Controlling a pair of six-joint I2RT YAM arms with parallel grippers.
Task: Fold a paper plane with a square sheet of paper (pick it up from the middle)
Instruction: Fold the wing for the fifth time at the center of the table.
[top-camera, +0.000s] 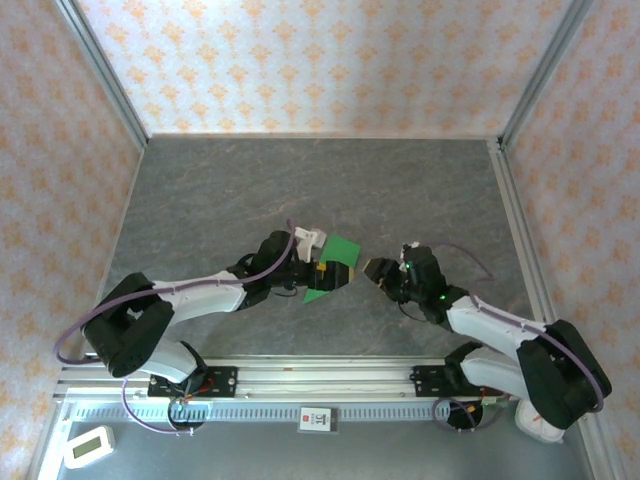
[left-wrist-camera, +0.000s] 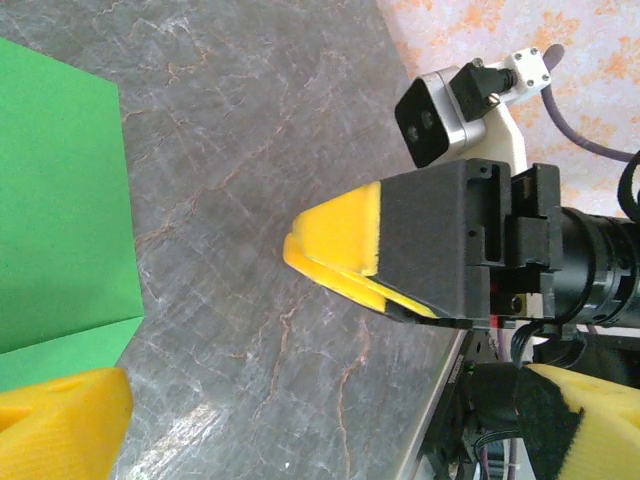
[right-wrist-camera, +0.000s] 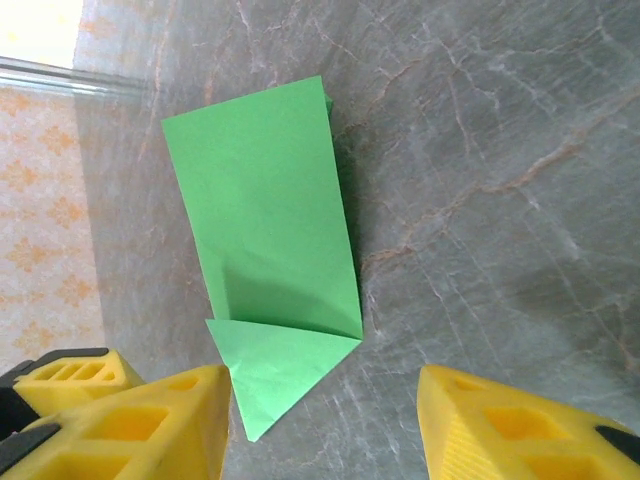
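Observation:
The sheet of paper (top-camera: 343, 250) is bright green and lies folded on the grey table, a long narrow shape (right-wrist-camera: 265, 220) ending in a pointed triangular flap (right-wrist-camera: 280, 365). My right gripper (right-wrist-camera: 320, 425) is open just short of that point, with bare table between its yellow fingers (right-wrist-camera: 150, 430). The flap's tip lies close by the left finger. My left gripper (left-wrist-camera: 320, 410) is wide open over the table, with the paper's edge (left-wrist-camera: 55, 200) to its left. In the top view both grippers (top-camera: 322, 270) (top-camera: 372, 268) face each other just to the right of the paper.
The right gripper's head and wrist camera (left-wrist-camera: 445, 110) hang close in front of my left gripper. Patterned walls and aluminium posts (top-camera: 525, 250) enclose the table. A mounting rail (top-camera: 320, 380) runs along the near edge, with a small white device (top-camera: 88, 447) at bottom left.

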